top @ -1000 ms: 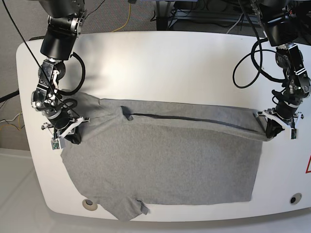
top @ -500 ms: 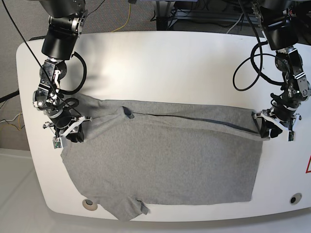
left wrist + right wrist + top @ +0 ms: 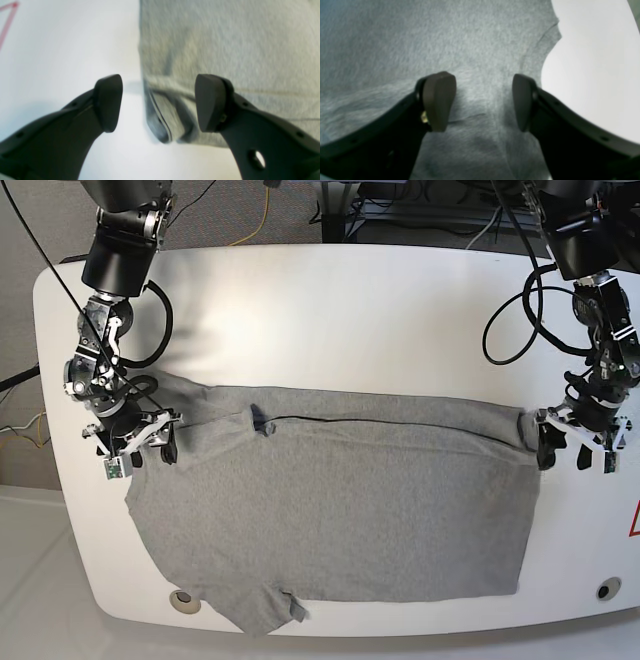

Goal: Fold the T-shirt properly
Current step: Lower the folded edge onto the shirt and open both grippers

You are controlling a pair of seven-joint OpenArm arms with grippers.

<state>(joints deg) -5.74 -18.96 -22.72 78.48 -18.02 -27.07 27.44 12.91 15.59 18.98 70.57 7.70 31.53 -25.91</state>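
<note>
Lying flat: heather-grey knit T-shirt (folded top edge), white table.

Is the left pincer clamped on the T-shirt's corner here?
No. The left pincer stands open, with the T-shirt corner lying loose between its fingers on the table.

Soft matt heathered cloth T-shirt on smooth, faintly glossy white table.

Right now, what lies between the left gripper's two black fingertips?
In the left wrist view, the left gripper straddles bare white table and the heather-grey cotton T-shirt's folded corner.
</note>
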